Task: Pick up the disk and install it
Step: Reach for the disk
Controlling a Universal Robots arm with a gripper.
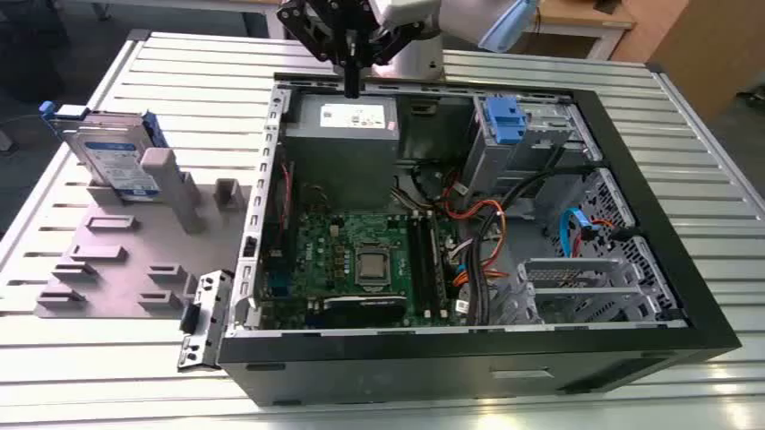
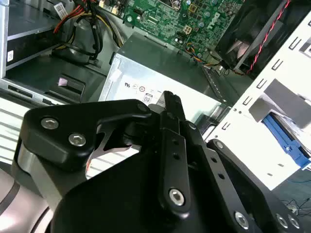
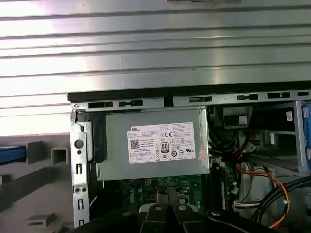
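The disk (image 1: 114,157), a silver drive with a white-and-blue label and blue rails, stands on edge in a grey fixture (image 1: 120,269) on the exterior view's left, outside the computer case. My gripper (image 1: 353,88) hangs above the case's far wall, over the grey power supply box (image 1: 347,116), well apart from the disk. Its black fingers (image 2: 170,104) are pressed together with nothing between them. A blue rail of the disk (image 2: 289,143) shows past the white case wall in the second wrist view, and the disk (image 3: 10,154) appears as a blue edge in the first wrist view.
The open black computer case (image 1: 669,269) lies on a ribbed metal table (image 1: 179,63). Inside are a green motherboard (image 1: 358,260), a grey drive cage with a fixed blue bracket (image 1: 504,121), orange and black cables (image 1: 478,224), and the power supply box (image 3: 155,145).
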